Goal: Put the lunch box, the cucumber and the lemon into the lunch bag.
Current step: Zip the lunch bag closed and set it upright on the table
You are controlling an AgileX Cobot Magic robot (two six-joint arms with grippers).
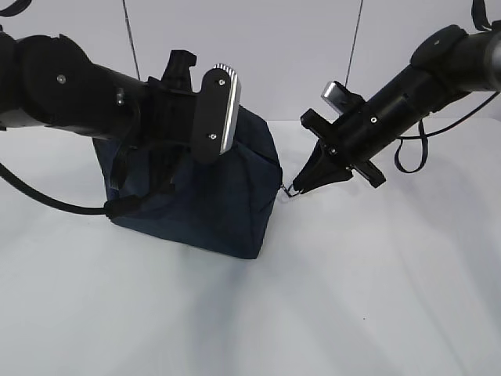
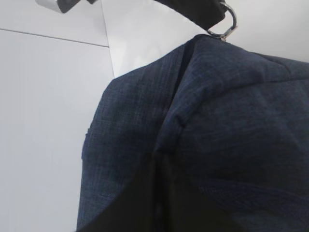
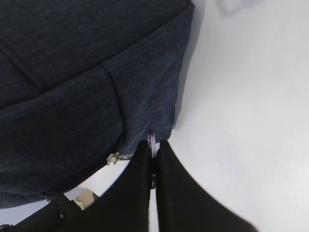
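Right wrist view shows the right gripper [image 3: 152, 166] clamped on the silver ring pull [image 3: 152, 145] of the lunch bag [image 3: 72, 87]; I think it should pull steadily along the zipper while the left gripper [image 1: 168, 168], closed on fabric, steadies the bag.

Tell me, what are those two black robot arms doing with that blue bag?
The right gripper is pinching the silver ring pull of the zipper at the corner of the lunch bag. The left gripper, hidden behind its own arm, is shut at the bag's other side, apparently holding the fabric. The bag stands on the white table. No lunch box, cucumber or lemon shows outside it.
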